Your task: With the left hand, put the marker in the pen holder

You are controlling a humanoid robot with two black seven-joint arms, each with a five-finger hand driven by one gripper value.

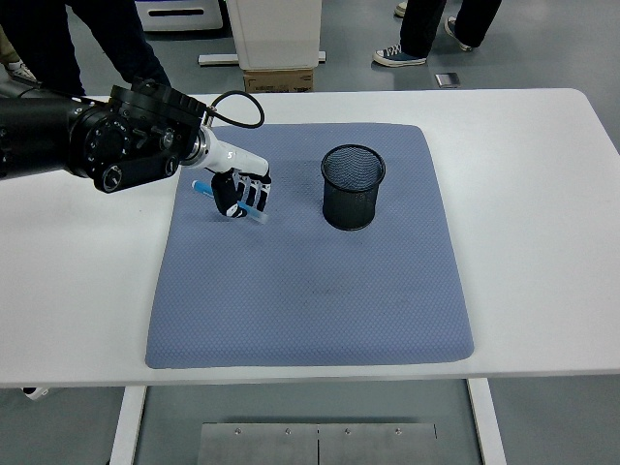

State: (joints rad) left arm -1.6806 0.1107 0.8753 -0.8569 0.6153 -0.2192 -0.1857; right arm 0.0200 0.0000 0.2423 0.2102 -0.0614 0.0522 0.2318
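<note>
Currently the left robot hand [239,194] is gripping the blue marker [229,201], its long axis running upper-left to lower-right. Pen holder [353,186] is standing right of it in frame, apart.

blue-grey mat [310,291] spreads under and right of the hand on a white table [542,174]; cardboard box [279,79] beyond it; people's legs [426,29] further back

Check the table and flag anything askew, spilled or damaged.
Nothing stands out. The pen holder stands upright on the mat, and the left robot hand grips the marker to its left.
</note>
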